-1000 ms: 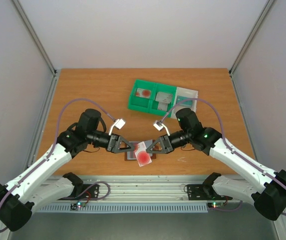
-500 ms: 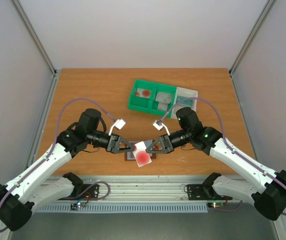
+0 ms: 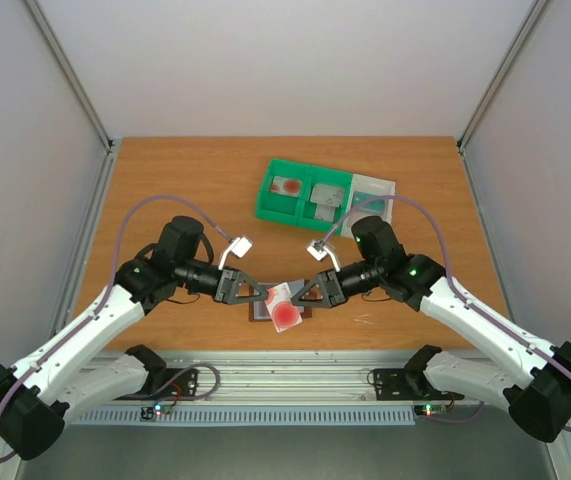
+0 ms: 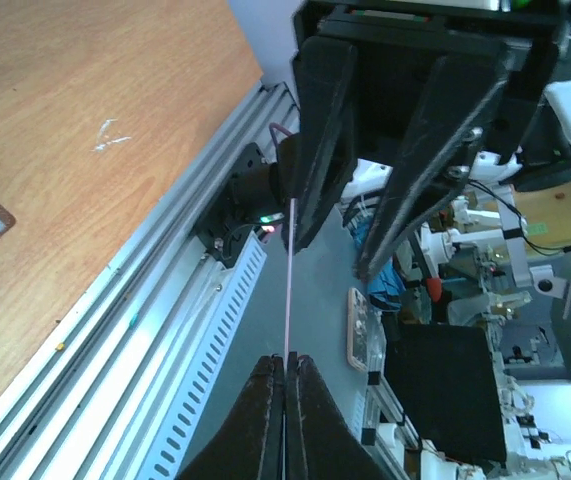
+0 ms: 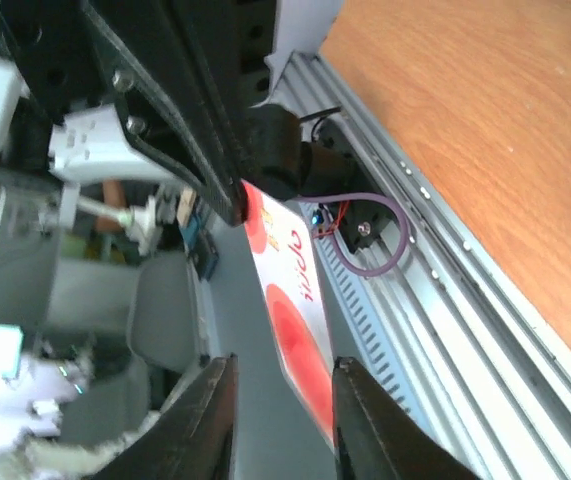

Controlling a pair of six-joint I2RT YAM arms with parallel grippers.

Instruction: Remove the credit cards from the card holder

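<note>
White red-spotted card [image 3: 285,313] nudged slightly rearward, seemingly clear of brown leather-like bifold card holder [image 3: 258,313] lying open on table [image 3: 165,180]. Left claw [image 3: 262,296] pinching card; right claw [image 3: 299,296] spread beside it. Handover likely.

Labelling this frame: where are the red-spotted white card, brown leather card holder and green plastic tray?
red-spotted white card [image 3: 285,312], top view, its red spot.
brown leather card holder [image 3: 260,311], top view, exposed left end.
green plastic tray [image 3: 285,214], top view, front wall.

You have a wooden tabletop [image 3: 185,180] carrying the card holder [image 3: 262,310], open flat by the middle of its near edge, and a green tray [image 3: 277,214] toward the far edge, right of centre.
</note>
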